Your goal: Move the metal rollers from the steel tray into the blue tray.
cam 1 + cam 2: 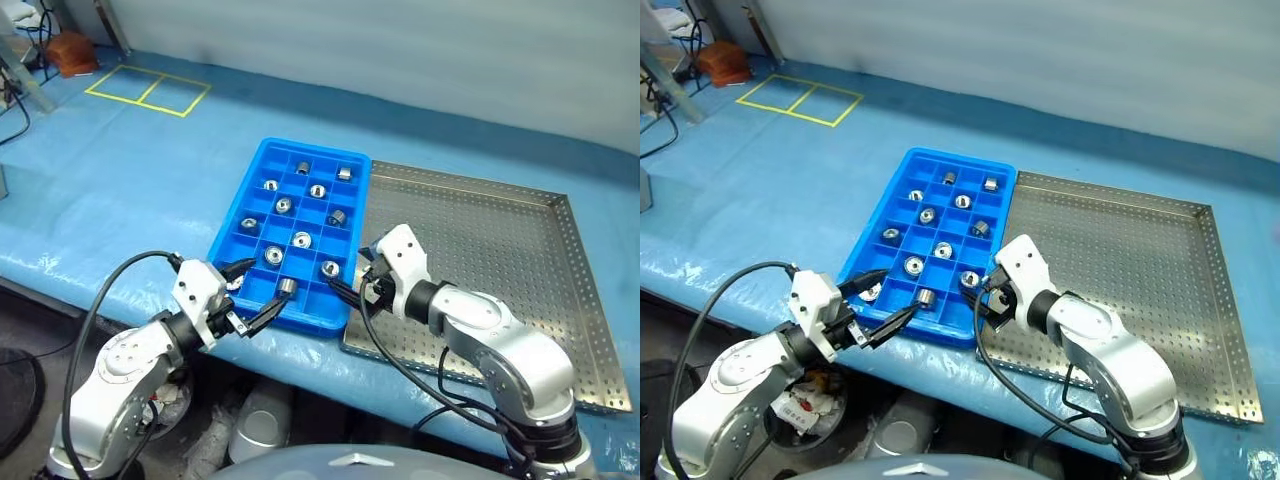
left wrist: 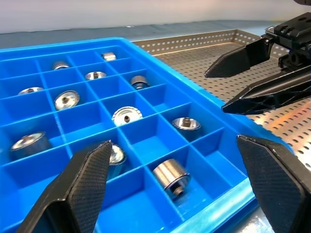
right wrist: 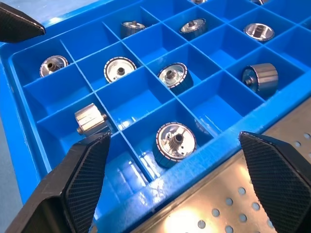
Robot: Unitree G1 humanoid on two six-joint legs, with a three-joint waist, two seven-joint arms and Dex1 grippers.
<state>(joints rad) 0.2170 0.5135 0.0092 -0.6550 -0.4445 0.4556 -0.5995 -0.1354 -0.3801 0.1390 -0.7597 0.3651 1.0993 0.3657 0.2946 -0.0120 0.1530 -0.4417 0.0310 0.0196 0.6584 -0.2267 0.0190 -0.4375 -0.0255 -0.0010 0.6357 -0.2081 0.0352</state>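
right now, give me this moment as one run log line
left gripper: open, empty, at blue tray near edge | right gripper: open, empty, at tray's steel-tray side | metal rollers: in blue compartments | steel tray: no rollers seen

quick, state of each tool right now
left tool: open, holding nothing, at the near end of the blue tray.
right tool: open, holding nothing, at the blue tray's edge by the steel tray.

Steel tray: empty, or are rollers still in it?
Empty as far as visible: the steel tray shows bare perforated floor, and the metal rollers lie in the blue tray.
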